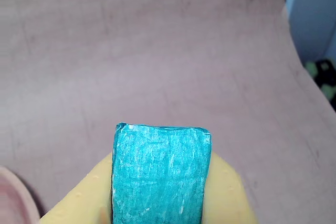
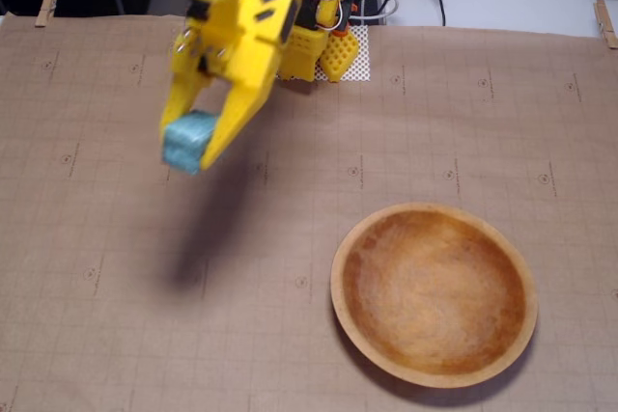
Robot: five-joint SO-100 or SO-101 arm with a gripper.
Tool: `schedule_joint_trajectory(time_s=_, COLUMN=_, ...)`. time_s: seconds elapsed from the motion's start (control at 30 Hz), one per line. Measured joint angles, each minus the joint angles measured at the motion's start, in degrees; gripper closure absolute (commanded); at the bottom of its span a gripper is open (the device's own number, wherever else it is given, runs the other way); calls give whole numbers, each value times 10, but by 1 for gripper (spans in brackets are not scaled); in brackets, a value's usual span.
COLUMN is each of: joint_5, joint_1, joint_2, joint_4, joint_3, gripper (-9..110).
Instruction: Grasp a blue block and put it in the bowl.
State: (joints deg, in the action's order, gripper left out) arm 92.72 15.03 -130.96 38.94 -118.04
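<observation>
- While the gripper (image 2: 188,156) is pinching the blue block (image 2: 187,143) between its yellow jaws, I see it lifted above the paper, well apart from the bowl (image 2: 434,373).
- In the fixed view the bowl lies to the lower right, empty.
- I would move slowly over the bowl's middle, lower a little, and only then spread the jaws.
- The grip looks firm in the wrist view.

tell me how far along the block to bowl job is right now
Done: the grasp. The end effector is shut on the blue block and holds it in the air; its shadow falls on the brown paper below. In hand: the carry, with the block hanging to the left of the bowl in the fixed view. Left: move over the bowl, which is empty, and release.
</observation>
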Motion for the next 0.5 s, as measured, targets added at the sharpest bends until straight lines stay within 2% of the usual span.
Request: schedule_joint_trajectory(time_s=0.5, joint_5=40, joint_1=-223, joint_2=-4, joint_4=0, joint_3=-12, gripper=104)
